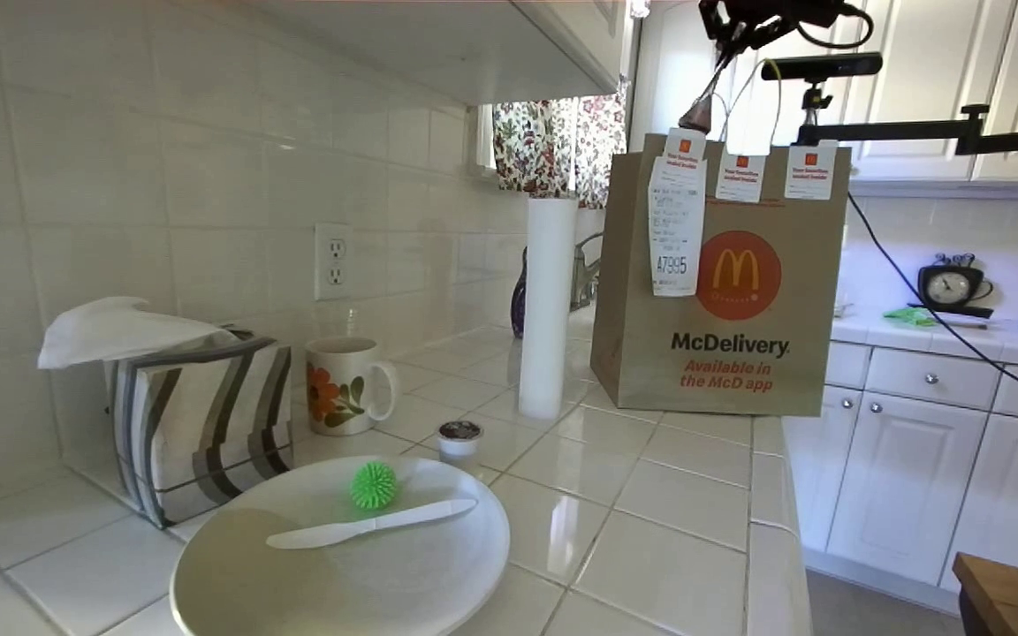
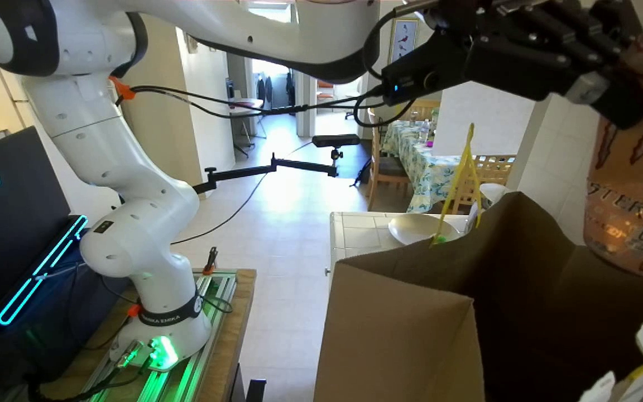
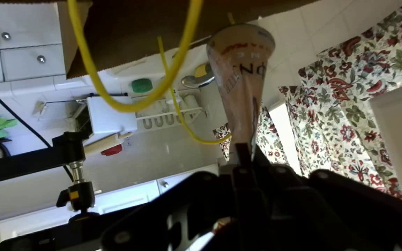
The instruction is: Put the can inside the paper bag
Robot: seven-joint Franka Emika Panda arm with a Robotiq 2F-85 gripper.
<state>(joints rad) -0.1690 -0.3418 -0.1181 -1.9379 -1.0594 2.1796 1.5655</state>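
Note:
The can (image 2: pixel 642 206) is pinkish and pinched flat in the middle. My gripper (image 2: pixel 623 100) is shut on it; in the wrist view the fingertips (image 3: pixel 244 155) press on its squeezed part, and the can (image 3: pixel 244 69) sticks out beyond them. In an exterior view the can's lower end (image 1: pixel 697 115) hangs just above the paper bag's top edge. The brown paper bag (image 1: pixel 650 353) stands upright on the counter with a red panel and white receipt. Its top is open, with its side wall (image 2: pixel 399 324) nearest the arm. The bag's rim (image 3: pixel 134 35) also shows in the wrist view.
Yellow handle loops (image 3: pixel 145 104) rise from the bag near the can. A black camera arm (image 1: pixel 898 132) reaches beside the bag. A tall white cylinder (image 1: pixel 549 309), patterned mug (image 1: pixel 332 415) and white plate (image 1: pixel 341 592) stand on the counter. A wall cabinet (image 1: pixel 456 53) hangs above.

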